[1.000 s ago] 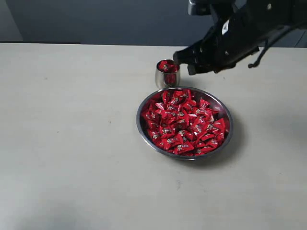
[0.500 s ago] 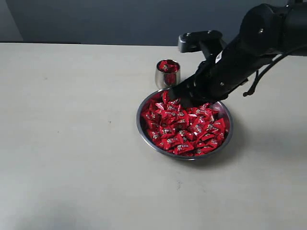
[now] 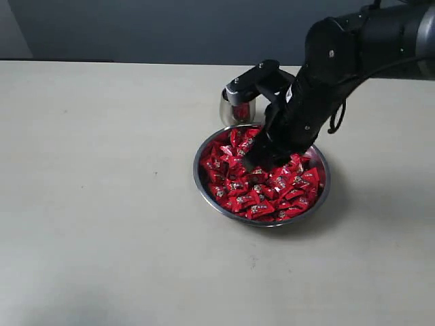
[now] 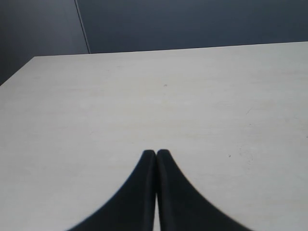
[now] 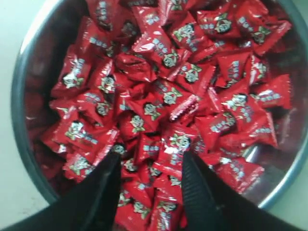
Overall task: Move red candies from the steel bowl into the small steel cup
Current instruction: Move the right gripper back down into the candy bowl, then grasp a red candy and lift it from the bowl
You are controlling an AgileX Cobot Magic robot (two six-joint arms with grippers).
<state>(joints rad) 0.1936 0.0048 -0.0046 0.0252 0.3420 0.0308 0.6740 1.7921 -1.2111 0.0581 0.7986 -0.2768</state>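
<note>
The steel bowl (image 3: 320,192) sits mid-table, heaped with red candies (image 3: 268,187). In the right wrist view the same candies (image 5: 163,96) fill the bowl (image 5: 19,96). My right gripper (image 5: 150,159) is open, its fingertips still above the candies with nothing between them yet; in the exterior view the right gripper (image 3: 262,159) hovers over the bowl. The small steel cup (image 3: 228,110) stands just behind the bowl, partly hidden by the arm. My left gripper (image 4: 155,154) is shut on nothing over bare table.
The right arm (image 3: 340,61) reaches in from the upper right, over the bowl and next to the cup. A dark wall (image 3: 136,27) runs along the table's far edge. The pale tabletop (image 3: 102,204) stretches left and in front of the bowl.
My right gripper came away from above the cup, swung toward the bowl and lowered to above the candies. The cup is now partly covered by the arm.
</note>
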